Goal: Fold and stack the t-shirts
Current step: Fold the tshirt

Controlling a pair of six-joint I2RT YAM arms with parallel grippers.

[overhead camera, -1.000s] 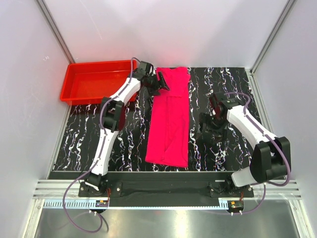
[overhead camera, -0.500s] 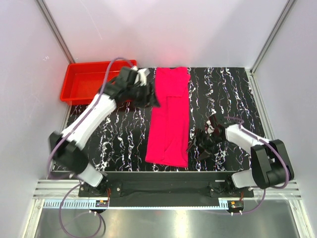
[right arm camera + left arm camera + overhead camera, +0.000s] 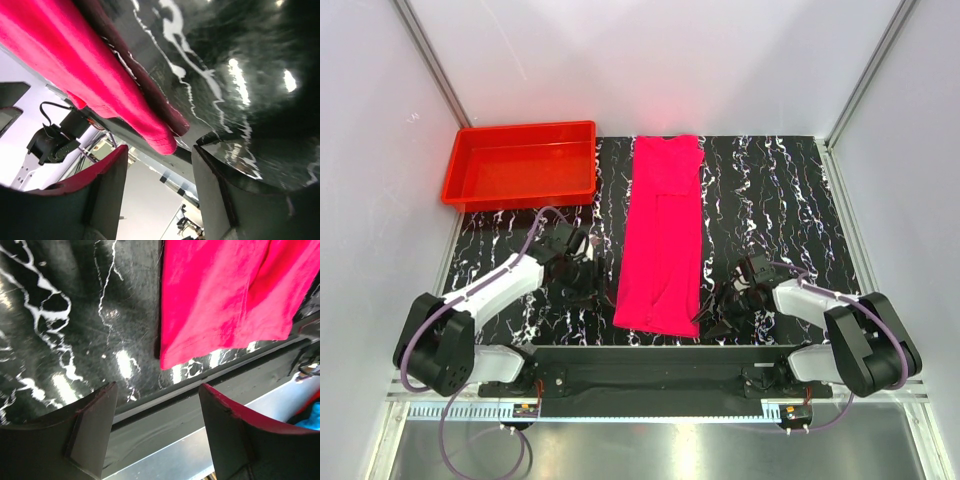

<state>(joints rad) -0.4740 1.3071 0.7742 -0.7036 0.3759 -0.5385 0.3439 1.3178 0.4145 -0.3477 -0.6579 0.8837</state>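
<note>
The magenta-pink t-shirt (image 3: 663, 235) lies folded into a long narrow strip down the middle of the black marbled table (image 3: 770, 190), collar end at the far edge. My left gripper (image 3: 582, 272) hovers low, just left of the shirt's near left corner (image 3: 164, 362). It is open with nothing between its fingers (image 3: 92, 425). My right gripper (image 3: 718, 306) sits low by the near right corner. In the right wrist view the shirt's hem corner (image 3: 162, 142) lies just ahead of the open right gripper (image 3: 160, 175), and nothing is gripped.
A red plastic tray (image 3: 520, 170) stands at the far left corner of the table, with nothing in it. The table's near edge and metal rail (image 3: 165, 410) run right below both grippers. Grey walls close in the sides and back.
My left arm has swung back from the shirt's far end by the tray to its near left corner. My right arm has dropped toward the near right corner, and its jaws have narrowed.
</note>
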